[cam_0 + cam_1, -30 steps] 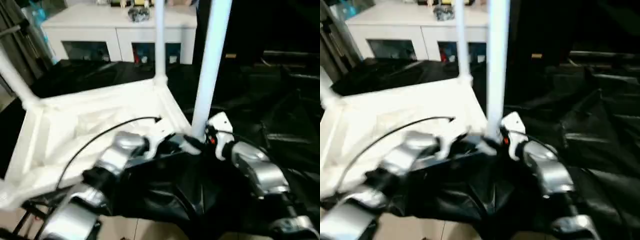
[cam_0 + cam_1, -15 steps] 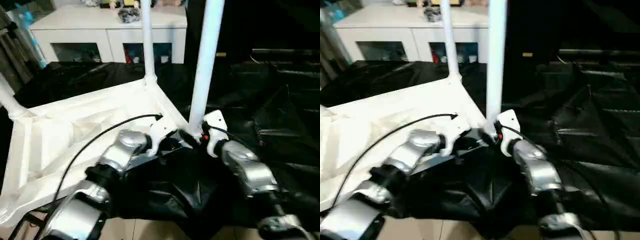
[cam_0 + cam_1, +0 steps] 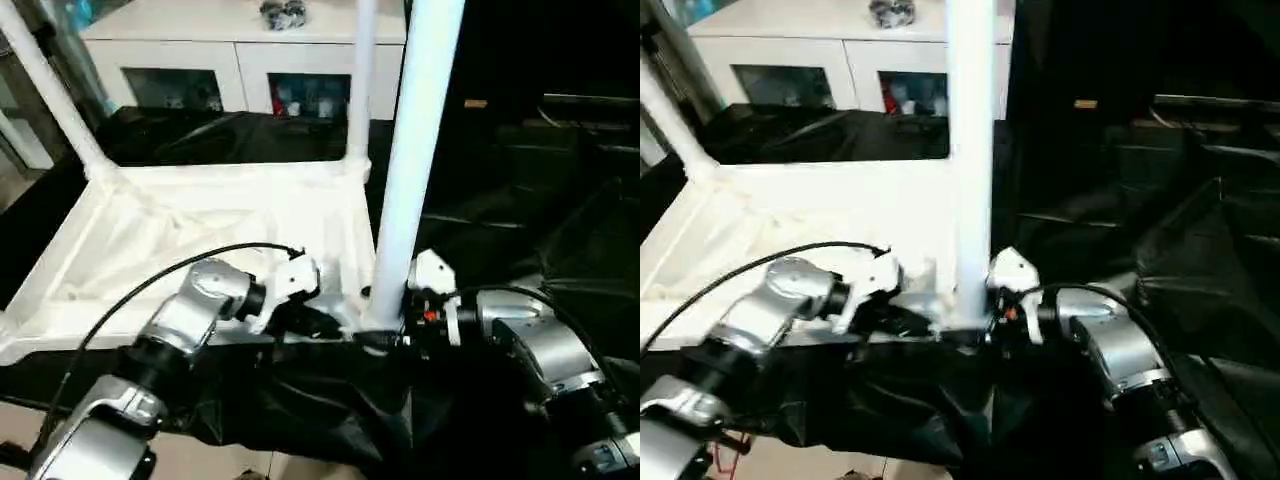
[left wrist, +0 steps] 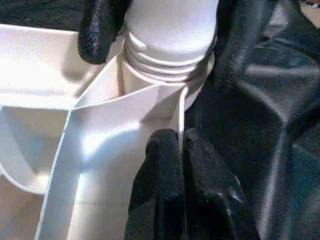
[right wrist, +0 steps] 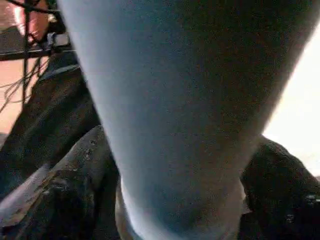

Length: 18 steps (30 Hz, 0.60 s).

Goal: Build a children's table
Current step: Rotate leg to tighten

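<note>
The white tabletop [image 3: 200, 220] lies upside down on black sheeting, ribbed underside up. Two legs [image 3: 50, 85] [image 3: 362, 80] stand in its far corners. A third, near leg [image 3: 415, 150] stands upright in the near right corner socket [image 4: 165, 85], with thread rings showing above the socket's rim. My left gripper [image 4: 181, 142] is shut on a thin rib of the tabletop just beside that socket. My right gripper [image 3: 385, 338] holds the near leg's base, one black finger [image 5: 75, 185] on each side of it.
A white cabinet [image 3: 240, 60] with glass doors stands behind the table. Crumpled black sheeting [image 3: 520, 230] covers the ground on the right and in front. A black cable [image 3: 150, 285] arcs over my left forearm. Pale floor [image 3: 200, 460] shows at the near edge.
The whole view has shifted, so the camera moved. My right gripper has turned at the near leg's base, its fingers now wider apart. My left gripper stays at the tabletop's corner.
</note>
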### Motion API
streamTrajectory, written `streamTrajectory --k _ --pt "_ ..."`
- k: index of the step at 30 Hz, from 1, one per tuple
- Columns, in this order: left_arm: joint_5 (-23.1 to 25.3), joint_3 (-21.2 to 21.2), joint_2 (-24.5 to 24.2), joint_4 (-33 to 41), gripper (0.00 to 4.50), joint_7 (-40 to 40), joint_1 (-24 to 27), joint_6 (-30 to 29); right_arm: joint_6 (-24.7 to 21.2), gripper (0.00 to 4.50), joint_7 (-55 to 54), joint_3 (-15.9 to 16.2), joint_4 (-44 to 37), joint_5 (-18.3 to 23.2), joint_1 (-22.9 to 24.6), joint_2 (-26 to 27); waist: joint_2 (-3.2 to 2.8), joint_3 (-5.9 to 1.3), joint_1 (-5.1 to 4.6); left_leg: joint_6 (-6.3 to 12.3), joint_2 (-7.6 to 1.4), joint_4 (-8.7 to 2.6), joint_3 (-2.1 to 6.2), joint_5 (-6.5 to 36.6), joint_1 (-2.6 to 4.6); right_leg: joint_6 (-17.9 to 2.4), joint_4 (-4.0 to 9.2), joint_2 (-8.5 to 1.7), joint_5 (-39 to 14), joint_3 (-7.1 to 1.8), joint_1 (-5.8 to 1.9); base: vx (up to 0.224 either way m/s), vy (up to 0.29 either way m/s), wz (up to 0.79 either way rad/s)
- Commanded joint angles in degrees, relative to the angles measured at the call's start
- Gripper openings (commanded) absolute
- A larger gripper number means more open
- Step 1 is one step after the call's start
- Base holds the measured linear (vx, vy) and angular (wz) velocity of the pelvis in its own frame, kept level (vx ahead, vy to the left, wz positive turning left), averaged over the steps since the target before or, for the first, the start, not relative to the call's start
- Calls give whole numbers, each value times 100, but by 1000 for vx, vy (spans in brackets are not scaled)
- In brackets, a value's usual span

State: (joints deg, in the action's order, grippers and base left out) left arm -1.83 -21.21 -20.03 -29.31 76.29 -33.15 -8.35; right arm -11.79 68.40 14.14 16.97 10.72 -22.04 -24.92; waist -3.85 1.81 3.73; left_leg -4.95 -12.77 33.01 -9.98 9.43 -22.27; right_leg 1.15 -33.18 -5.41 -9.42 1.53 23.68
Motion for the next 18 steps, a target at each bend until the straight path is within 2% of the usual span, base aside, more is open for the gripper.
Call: streamTrajectory --k 1,4,5,8,9,15,17,18 --pt "-89 -88 -2 102 0 181 6 3 4 347 97 89 -59 24 -93 -6 88 -353 4 464 28 -329 -105 1176 116 -1573 243 -94 -529 -29 -307 0 0 0" --pt "-49 -88 -45 62 0 223 0 63 62 321 118 140 -35 -13 -78 53 100 -348 4 396 32 -335 -100 1189 113 -1478 258 -101 -769 -35 -308 0 0 0" --pt "-49 -82 -40 59 0 207 0 59 68 316 133 157 -28 -17 -68 61 124 -344 -1 379 38 -334 -101 1177 103 -1457 259 -101 -824 -38 -311 0 0 0" --pt "-52 -76 -33 60 0 193 0 50 67 292 144 166 -25 -16 -61 63 115 -346 1 355 35 -332 -100 1183 110 -1439 260 -100 -866 -41 -302 0 0 0" --pt "-46 -75 -15 75 0 152 29 39 48 282 119 180 -49 -15 -14 76 139 -348 -1 359 37 -328 -101 1151 105 -1435 254 -97 -840 -42 -306 0 0 0" --pt "-21 5 142 -4 0 -175 57 48 -51 268 -443 59 106 -135 41 274 121 -342 -17 322 45 -332 -92 1171 96 -1393 262 -98 -939 -40 -294 0 0 0" --pt "13 51 232 -85 0 -388 30 30 -70 267 -734 6 218 -217 28 375 127 -320 -38 263 57 -339 -96 1307 98 -1350 290 -91 -1148 -45 -281 0 0 0" --pt "141 110 397 -303 0 -854 -67 58 -169 267 -1295 -80 422 -366 -26 558 128 -297 -65 160 64 -356 -88 1515 94 -1237 316 -88 -1533 -50 -263 0 0 0"
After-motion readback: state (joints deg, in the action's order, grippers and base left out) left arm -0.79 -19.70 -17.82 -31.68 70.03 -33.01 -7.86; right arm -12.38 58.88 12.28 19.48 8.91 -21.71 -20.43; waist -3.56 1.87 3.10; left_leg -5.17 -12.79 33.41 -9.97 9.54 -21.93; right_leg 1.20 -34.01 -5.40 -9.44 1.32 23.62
